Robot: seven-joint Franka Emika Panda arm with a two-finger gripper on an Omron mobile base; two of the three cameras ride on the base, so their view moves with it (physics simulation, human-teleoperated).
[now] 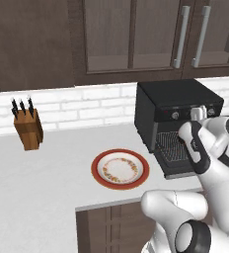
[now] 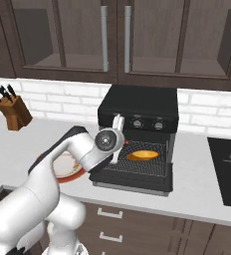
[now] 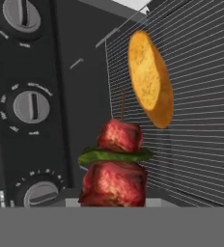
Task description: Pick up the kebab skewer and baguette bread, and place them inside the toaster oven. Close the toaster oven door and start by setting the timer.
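The white arm reaches forward, its gripper (image 2: 118, 123) raised at the open mouth of the toaster oven (image 2: 137, 107) and clamped on the kebab skewer (image 3: 115, 166), whose meat chunks stand before the silver knobs (image 3: 31, 106). The baguette bread (image 2: 143, 156) lies on the wire rack (image 2: 150, 167) inside. The toaster oven door (image 2: 132, 182) hangs down. The plate (image 1: 120, 168) rests on the counter (image 1: 42, 178).

Arm (image 1: 205, 163): glossy white rounded shells, bulbous segments. Dark grey-black joint rings and end caps between links. Circular silver-grey cap on wrist joint (image 2: 106, 141). No markings seen.
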